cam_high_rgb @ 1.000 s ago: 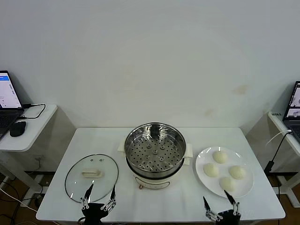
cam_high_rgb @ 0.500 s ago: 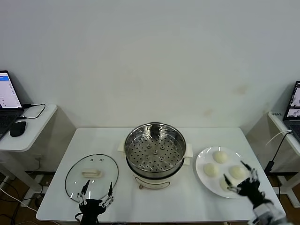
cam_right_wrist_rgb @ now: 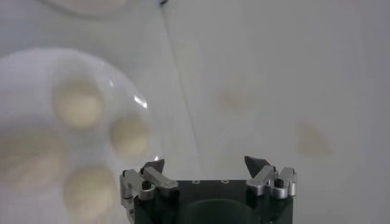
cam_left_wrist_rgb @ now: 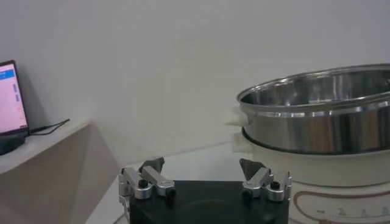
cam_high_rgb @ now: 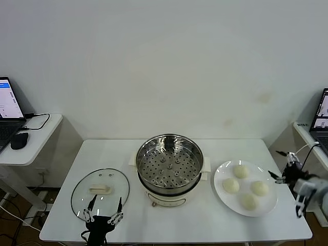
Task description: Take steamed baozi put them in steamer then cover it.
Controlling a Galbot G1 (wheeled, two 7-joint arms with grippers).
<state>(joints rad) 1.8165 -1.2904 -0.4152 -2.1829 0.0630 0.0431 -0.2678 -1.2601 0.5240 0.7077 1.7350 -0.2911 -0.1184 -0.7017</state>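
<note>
Several cream-white baozi (cam_high_rgb: 240,171) lie on a white plate (cam_high_rgb: 221,191) at the table's right; they also show in the right wrist view (cam_right_wrist_rgb: 77,104). The steel steamer (cam_high_rgb: 169,163) with its perforated tray stands at the table's middle on a white base; its wall shows in the left wrist view (cam_left_wrist_rgb: 317,112). The glass cover (cam_high_rgb: 100,193) with its cream bar handle lies flat at the left. My right gripper (cam_high_rgb: 283,165) is open and empty, raised beyond the plate's right edge. My left gripper (cam_high_rgb: 104,211) is open and empty at the table's front edge, just in front of the cover.
A side table with a laptop (cam_high_rgb: 7,105) and mouse (cam_high_rgb: 19,140) stands at the far left. Another laptop (cam_high_rgb: 320,119) with a cable stands at the far right. The white wall rises behind the table.
My right gripper rose from the table's front edge, passed over the plate's front baozi, and now hangs right of the plate. The left gripper barely shifted.
</note>
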